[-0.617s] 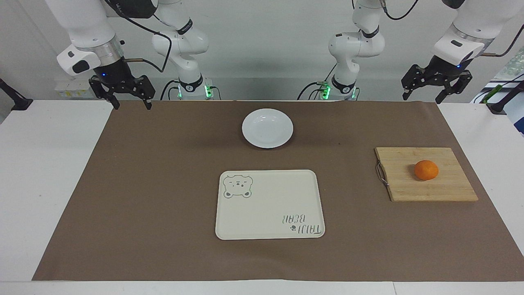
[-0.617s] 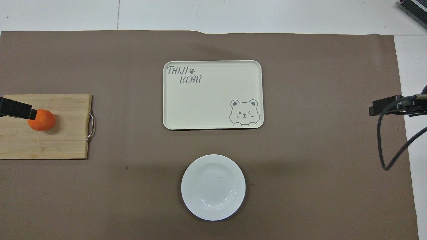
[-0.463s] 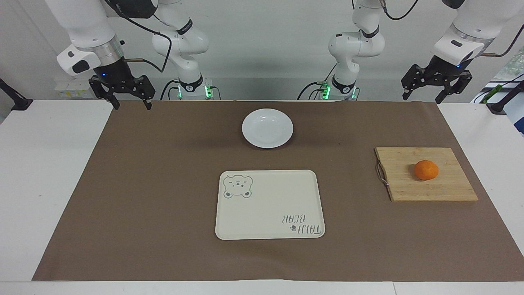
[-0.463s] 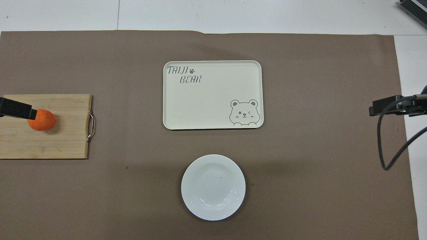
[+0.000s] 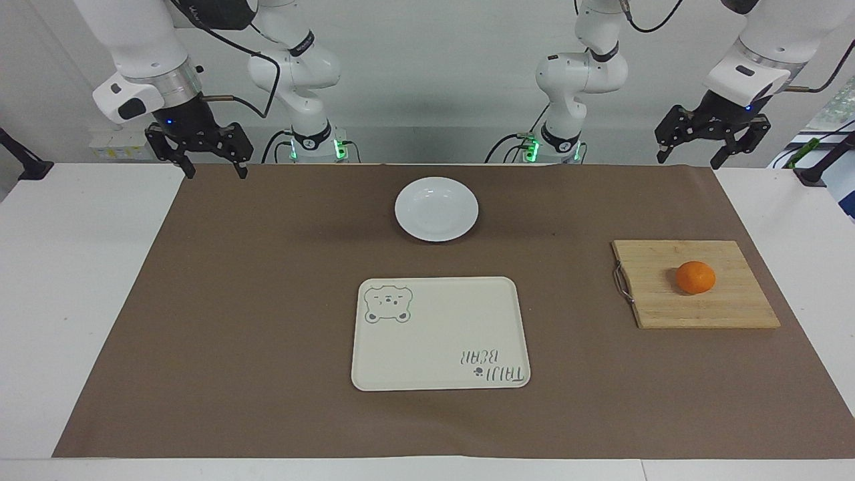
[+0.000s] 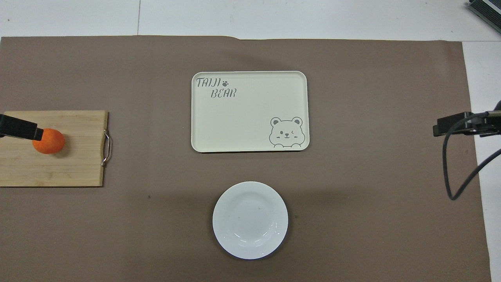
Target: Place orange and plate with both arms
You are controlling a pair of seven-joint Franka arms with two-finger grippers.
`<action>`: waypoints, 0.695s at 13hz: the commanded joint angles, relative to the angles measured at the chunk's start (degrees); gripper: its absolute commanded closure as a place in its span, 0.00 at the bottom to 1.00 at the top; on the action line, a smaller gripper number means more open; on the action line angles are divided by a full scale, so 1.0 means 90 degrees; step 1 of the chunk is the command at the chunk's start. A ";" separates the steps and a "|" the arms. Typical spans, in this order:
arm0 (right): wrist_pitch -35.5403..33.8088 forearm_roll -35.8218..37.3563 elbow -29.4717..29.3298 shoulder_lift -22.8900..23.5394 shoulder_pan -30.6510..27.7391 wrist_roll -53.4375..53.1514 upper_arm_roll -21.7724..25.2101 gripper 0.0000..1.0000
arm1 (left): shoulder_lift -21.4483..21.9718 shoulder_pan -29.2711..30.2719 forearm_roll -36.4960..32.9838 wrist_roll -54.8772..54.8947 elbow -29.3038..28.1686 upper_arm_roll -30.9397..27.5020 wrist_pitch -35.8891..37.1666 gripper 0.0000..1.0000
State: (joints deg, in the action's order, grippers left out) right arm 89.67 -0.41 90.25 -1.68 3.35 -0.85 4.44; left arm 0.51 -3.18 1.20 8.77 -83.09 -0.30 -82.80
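Orange: sitting on the board, toward the left arm's end of the table, nothing touching it; from overhead a dark bit of the left arm overlaps its edge, but the facing view shows that arm high up and well apart
Board: wooden, metal handle on the side facing the tray, flat on the brown mat
Plate: white, bare, in the middle of the mat on the robots' side (nearer to them than the tray)
Tray: cream, bear drawing and "TAIJI BEAR" lettering, nothing on it, farther from the robots than the plate and well apart from it
Left gripper: up in the air over the mat at the left arm's end, fingers spread wide, holding nothing, well apart from the orange
Right gripper: hanging over the mat at the right arm's end, fingers spread apart too, nothing between them, well apart from the plate
Arms: both raised above the two ends of the mat, neither touching a thing
Table: white, showing around the mat on both ends
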 commanded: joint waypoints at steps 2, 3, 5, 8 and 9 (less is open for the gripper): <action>0.0008 0.0045 0.0030 -0.0028 -0.0060 -0.0121 -0.0054 0.00 | 0.0031 0.0041 -0.0006 -0.0017 0.0033 0.0014 0.0011 0.00; 0.0008 0.0045 0.0030 -0.0028 -0.0060 -0.0121 -0.0054 0.00 | 0.0031 0.0041 -0.0006 -0.0017 0.0033 0.0014 0.0020 0.00; -0.0002 0.0045 0.0030 -0.0028 -0.0060 -0.0121 -0.0054 0.00 | 0.0031 0.0050 -0.0006 -0.0017 0.0033 0.0014 0.0088 0.00; 0.0008 0.0045 0.0030 -0.0028 -0.0060 -0.0121 -0.0054 0.00 | 0.0031 0.0031 0.0004 -0.0027 0.0033 0.0014 0.0089 0.00; 0.0008 0.0045 0.0030 -0.0028 -0.0060 -0.0121 -0.0054 0.00 | 0.0031 0.0031 0.0004 -0.0027 0.0033 0.0014 0.0089 0.00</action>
State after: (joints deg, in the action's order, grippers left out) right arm 89.67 -0.41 90.25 -1.68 3.35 -0.85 4.44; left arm 0.51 -3.18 1.20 8.77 -83.09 -0.30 -82.78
